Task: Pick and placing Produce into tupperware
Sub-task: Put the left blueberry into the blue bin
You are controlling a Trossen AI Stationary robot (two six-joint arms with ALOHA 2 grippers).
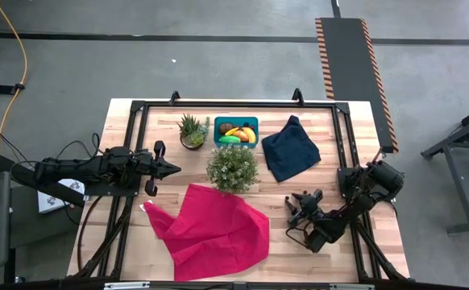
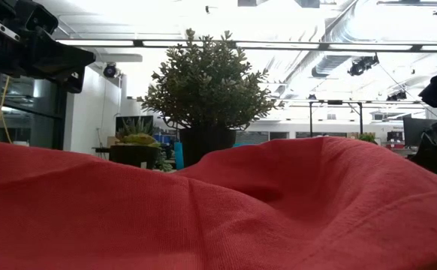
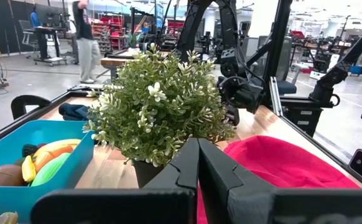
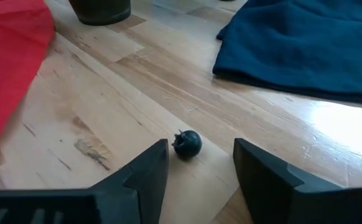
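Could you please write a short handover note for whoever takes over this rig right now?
Left gripper: shut, empty, waiting at the table's left side, facing the bushy plant.
Right gripper: open, low over the bare wood, its fingers either side of a small dark berry, not yet gripping it.
Teal tub: at the back of the table between the small spiky plant and the navy cloth.
Done: the banana, green piece and other produce are already in the tub.
Left: close on the berry, carry it to the tub. The red cloth may hide more.
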